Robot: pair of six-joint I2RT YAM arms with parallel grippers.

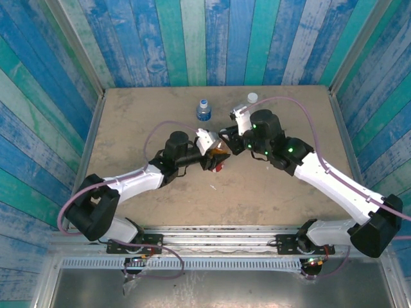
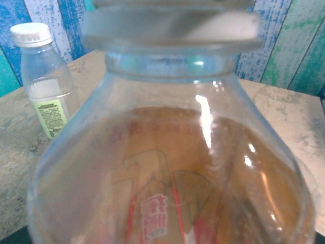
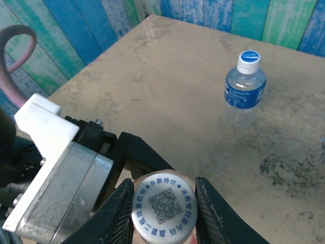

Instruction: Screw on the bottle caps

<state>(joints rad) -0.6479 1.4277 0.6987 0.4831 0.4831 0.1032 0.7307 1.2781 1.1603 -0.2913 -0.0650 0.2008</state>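
Beige tabletop boxed in by painted plank walls.
The table [image 1: 192, 199], a mottled tan slab with dark scuffs, fills the middle of the frame. Walls [image 1: 64, 77] of worn blue, teal and white boards rise along the top, left and right edges. A metal rail [image 1: 218, 232] runs across the lower part, with what may be a grey shelf [image 1: 218, 289] beneath. The light is soft and even.

Both arms, the left arm [image 1: 131, 179] and the right arm [image 1: 327, 173], have white shells between black joint housings — green lights [image 1: 290, 150] dot the right one. A mauve cable [image 1: 61, 215] loops along each. The right gripper [image 3: 163, 206] has black fingers [image 3: 214, 213].
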